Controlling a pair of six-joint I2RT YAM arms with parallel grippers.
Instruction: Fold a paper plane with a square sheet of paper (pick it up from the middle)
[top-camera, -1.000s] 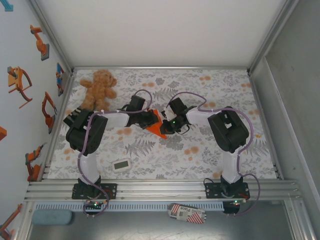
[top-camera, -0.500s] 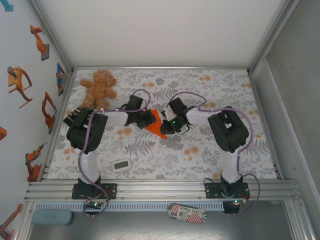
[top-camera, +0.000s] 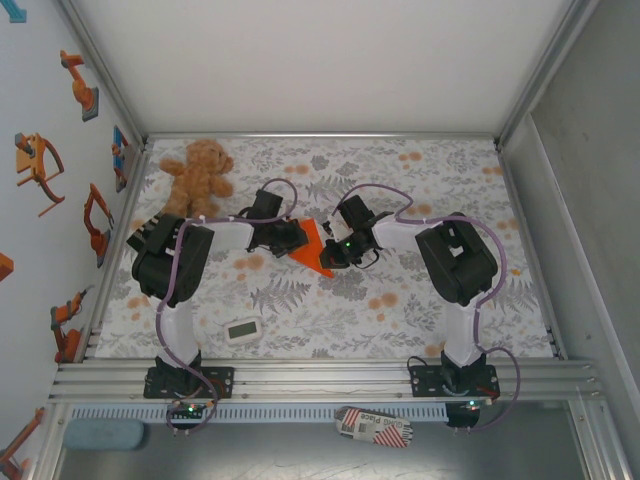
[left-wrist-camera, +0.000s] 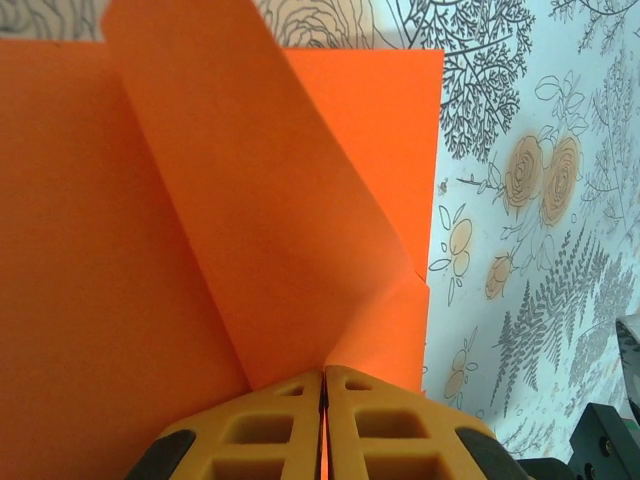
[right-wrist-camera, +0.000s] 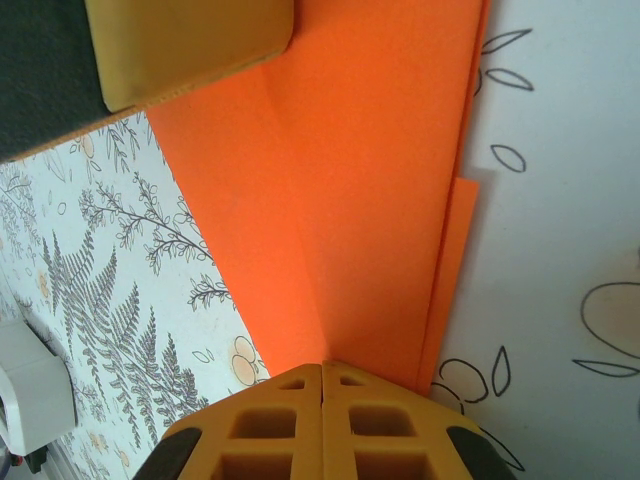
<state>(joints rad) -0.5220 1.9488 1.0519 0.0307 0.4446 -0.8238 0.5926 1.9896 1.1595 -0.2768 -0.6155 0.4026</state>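
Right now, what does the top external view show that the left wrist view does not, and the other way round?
The top external view adds the teddy bear at the far left, the white timer near the left arm's base, and the right gripper meeting the sheet of paper from the right. The left wrist view adds close detail: the left gripper shut on the sheet's edge, with a flap curling up above it. Both show the orange sheet and the floral table cover.

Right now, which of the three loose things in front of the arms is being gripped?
The orange paper, pinched by the left fingers and the right fingers. The teddy bear and the white timer lie apart from both, untouched.
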